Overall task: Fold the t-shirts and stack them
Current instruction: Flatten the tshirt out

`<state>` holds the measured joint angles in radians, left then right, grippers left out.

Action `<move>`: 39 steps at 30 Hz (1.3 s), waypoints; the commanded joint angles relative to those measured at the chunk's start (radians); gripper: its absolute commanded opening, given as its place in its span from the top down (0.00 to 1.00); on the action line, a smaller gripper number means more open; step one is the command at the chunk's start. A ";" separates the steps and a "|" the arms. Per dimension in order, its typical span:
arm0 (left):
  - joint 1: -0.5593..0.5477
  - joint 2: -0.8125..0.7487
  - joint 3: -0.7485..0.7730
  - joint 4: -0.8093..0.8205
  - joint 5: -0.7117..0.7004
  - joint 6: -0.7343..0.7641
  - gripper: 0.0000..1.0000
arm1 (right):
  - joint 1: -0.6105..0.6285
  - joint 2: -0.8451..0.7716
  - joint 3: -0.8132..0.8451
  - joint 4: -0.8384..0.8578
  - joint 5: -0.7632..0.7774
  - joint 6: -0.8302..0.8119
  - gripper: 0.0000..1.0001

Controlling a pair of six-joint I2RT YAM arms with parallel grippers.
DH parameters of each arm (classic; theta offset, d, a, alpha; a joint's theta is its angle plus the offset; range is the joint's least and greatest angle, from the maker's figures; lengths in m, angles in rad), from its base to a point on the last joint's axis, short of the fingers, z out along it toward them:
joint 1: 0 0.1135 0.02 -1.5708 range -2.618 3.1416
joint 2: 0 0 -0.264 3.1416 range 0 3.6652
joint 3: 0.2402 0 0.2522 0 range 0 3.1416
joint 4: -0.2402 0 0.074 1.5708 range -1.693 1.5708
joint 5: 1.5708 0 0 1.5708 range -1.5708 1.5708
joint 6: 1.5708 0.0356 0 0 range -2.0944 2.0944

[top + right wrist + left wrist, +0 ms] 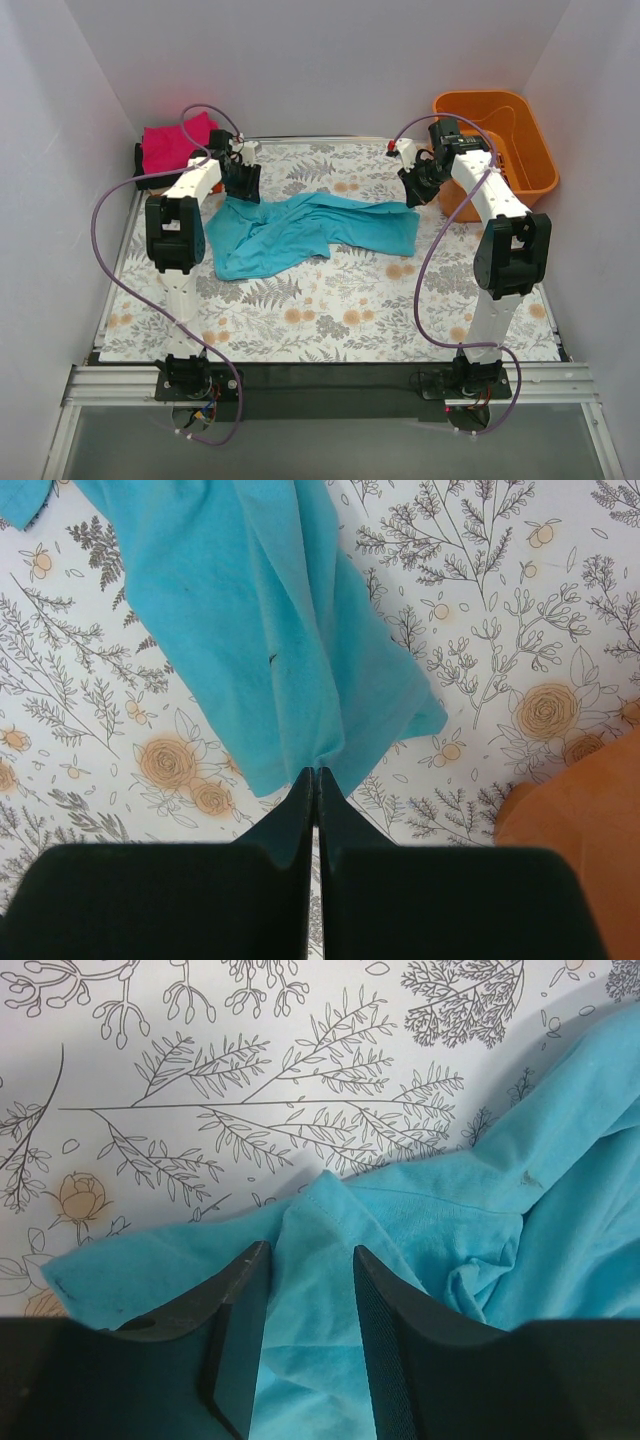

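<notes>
The teal t-shirt lies crumpled and stretched across the middle of the floral table. My left gripper is at its back left end. In the left wrist view the left gripper is open, with teal cloth lying between and under the fingers. My right gripper is at the shirt's right end. In the right wrist view the right gripper is shut, pinching the hem of the teal shirt. A folded magenta-pink shirt lies at the back left on a black one. An orange cloth is in view under the black one.
An orange plastic basket stands at the back right, close to my right arm; its edge shows in the right wrist view. White walls enclose the table on three sides. The floral cloth covers the table.
</notes>
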<state>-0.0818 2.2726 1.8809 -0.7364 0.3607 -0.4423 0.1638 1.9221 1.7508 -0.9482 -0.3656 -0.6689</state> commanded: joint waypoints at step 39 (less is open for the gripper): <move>0.250 -0.537 0.198 0.118 0.072 -0.282 1.00 | -0.067 -0.234 0.331 -0.014 0.073 0.012 0.99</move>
<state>0.1234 1.9003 2.0830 -0.6708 0.3927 -0.6556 0.1059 1.8355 2.0197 -0.9638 -0.3012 -0.6544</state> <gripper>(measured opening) 0.018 0.020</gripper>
